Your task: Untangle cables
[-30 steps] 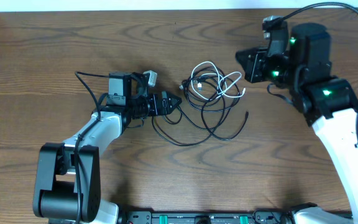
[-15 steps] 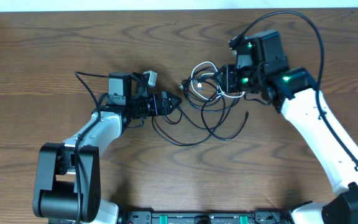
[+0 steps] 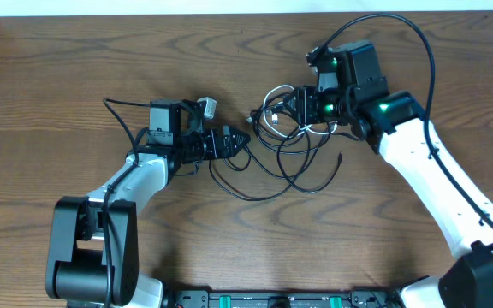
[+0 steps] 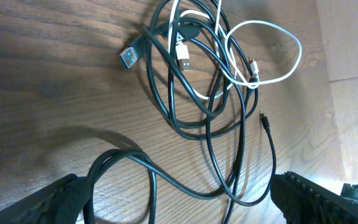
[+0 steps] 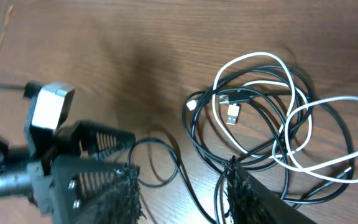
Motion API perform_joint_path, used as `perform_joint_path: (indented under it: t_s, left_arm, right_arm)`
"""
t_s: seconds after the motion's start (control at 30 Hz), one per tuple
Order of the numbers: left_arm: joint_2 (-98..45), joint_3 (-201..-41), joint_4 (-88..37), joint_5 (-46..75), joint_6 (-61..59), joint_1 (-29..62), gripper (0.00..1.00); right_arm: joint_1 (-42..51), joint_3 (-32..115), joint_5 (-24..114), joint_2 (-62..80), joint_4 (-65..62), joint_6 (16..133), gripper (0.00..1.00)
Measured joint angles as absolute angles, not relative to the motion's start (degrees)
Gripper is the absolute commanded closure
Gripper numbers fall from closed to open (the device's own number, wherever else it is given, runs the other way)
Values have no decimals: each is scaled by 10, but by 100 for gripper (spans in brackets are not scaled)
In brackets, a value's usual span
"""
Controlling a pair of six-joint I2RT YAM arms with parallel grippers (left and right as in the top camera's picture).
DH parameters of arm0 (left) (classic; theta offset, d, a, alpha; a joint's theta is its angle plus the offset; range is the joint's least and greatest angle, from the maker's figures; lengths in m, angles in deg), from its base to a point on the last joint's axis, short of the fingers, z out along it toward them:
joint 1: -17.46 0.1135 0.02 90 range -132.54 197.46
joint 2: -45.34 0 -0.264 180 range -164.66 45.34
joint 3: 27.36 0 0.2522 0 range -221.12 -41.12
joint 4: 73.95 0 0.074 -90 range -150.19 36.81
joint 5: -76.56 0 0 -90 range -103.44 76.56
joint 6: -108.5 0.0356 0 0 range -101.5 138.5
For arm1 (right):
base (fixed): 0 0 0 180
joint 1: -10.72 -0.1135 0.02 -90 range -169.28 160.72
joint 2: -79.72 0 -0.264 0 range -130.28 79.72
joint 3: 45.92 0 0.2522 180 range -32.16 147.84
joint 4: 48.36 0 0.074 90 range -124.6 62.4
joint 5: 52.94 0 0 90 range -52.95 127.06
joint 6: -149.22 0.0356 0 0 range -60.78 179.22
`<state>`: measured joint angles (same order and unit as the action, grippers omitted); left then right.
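The cables (image 3: 286, 121) lie tangled at mid-table: black loops with a thin white cord (image 3: 279, 89) woven through. My left gripper (image 3: 240, 142) rests at the tangle's left edge, open wide. In its wrist view a black loop (image 4: 146, 167) crosses the table between its jaws (image 4: 179, 208), and the white cord (image 4: 299, 50) and a USB plug (image 4: 129, 56) lie farther off. My right gripper (image 3: 296, 108) hovers over the tangle's upper right part, its jaws apart. In the right wrist view, black strands (image 5: 197, 134) run between and under its fingers (image 5: 182, 199), which clasp nothing.
A thick black wire (image 3: 400, 21) arches over the right arm. The left arm's own wire (image 3: 114, 107) trails to its left. The table's far edge (image 3: 229, 12) meets a white wall. The left gripper (image 5: 61, 155) shows in the right wrist view, close by.
The right arm has swung in from the far right and now sits over the tangle, and its jaws have spread apart. The left arm and the cables have stayed put.
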<state>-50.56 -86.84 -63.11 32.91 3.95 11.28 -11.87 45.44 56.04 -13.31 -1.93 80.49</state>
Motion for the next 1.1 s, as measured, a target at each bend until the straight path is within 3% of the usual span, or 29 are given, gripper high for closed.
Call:
perform_joint_path:
  t_s: [0.13, 0.73, 0.83, 0.93, 0.97, 1.1]
  left_arm:
    - [-506, -868, -631, 329, 40, 113, 1]
    - [-506, -868, -630, 329, 40, 113, 1]
    - [-506, -868, -631, 329, 40, 113, 1]
    - [-506, -868, -631, 329, 40, 113, 1]
    - [-506, -868, -631, 329, 40, 113, 1]
    - [-506, -868, -631, 329, 40, 113, 1]
  right_arm:
    - [-129, 455, 532, -176, -50, 861, 42]
    - [-153, 453, 509, -443, -422, 966, 45]
    - [-154, 452, 509, -472, -484, 977, 58]
    - [-154, 452, 507, -489, -527, 987, 82]
    - [-154, 452, 507, -491, -536, 990, 96]
    - [-154, 452, 507, -492, -558, 985, 99]
